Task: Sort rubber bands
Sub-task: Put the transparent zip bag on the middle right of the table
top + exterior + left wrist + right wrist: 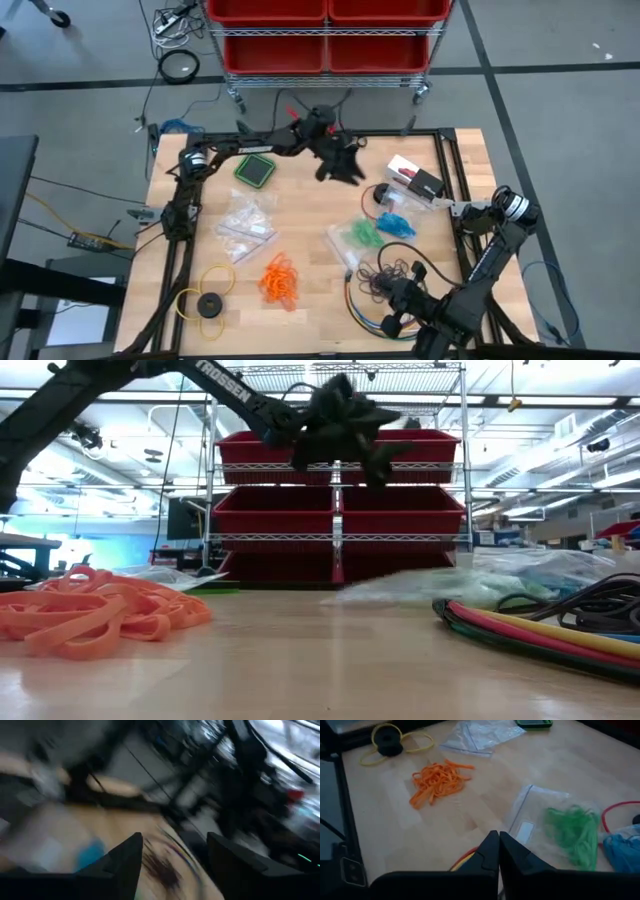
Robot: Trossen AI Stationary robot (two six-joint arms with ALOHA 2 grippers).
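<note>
Two grippers share this job, and only one is busy. The left gripper (340, 160) hangs above the far middle of the counter (300, 215), its fingers (120, 865) standing apart with nothing between them; its own wrist view is smeared, so what lies under it is hard to read, though a patch of blue shows just beyond the fingertips. Nearest to it on the counter, off to its right, are the blue rubber bands (395, 224), lying in or on a clear bag beside a dark round thing I cannot identify. Just beside them, nearer the front, the green rubber bands (572, 832) sit inside a clear zip bag (535, 815), which looks like a finished lot.

Further out, the orange rubber bands (279, 279) lie loose in a bare heap near the front middle, not bagged, and the spare clear bags (246, 222) rest behind them, apparently empty. A dark purple bunch I cannot pick out with any certainty.

The right gripper (498, 851) waits well above the counter at the front, right of the middle, fingers pressed together and holding nothing, over the coiled cables (385, 290).

By my reading the sorting is roughly half done: green is away, blue is at or in its bag, and orange at least remains to be gathered and bagged.
</note>
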